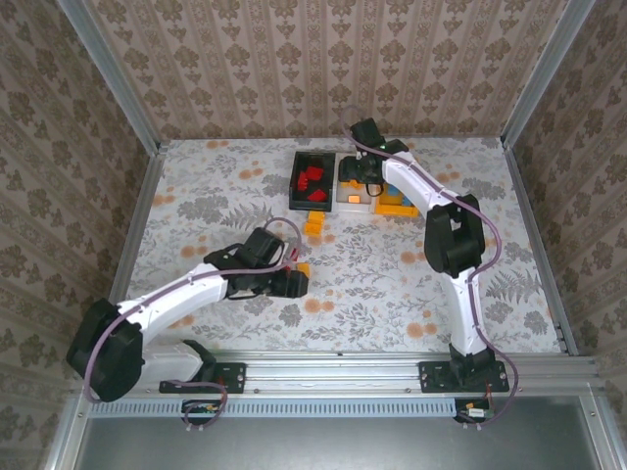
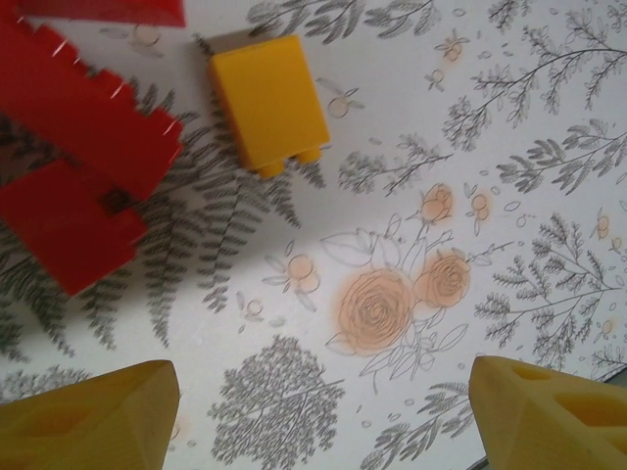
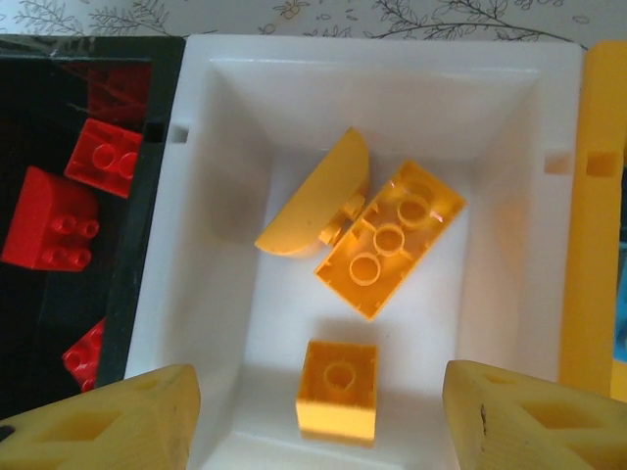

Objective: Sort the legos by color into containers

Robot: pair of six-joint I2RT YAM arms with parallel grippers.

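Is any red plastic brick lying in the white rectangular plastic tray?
No, the white plastic tray holds only orange plastic pieces; red bricks sit in the black tray.

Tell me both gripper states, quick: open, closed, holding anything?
Left gripper: open, holding nothing.
Right gripper: open, holding nothing, over the white tray.

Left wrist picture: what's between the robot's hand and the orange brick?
Nothing but bare flowery tablecloth lies between the left hand and the orange brick, seen in the left wrist view. The red bricks sit off to the side.
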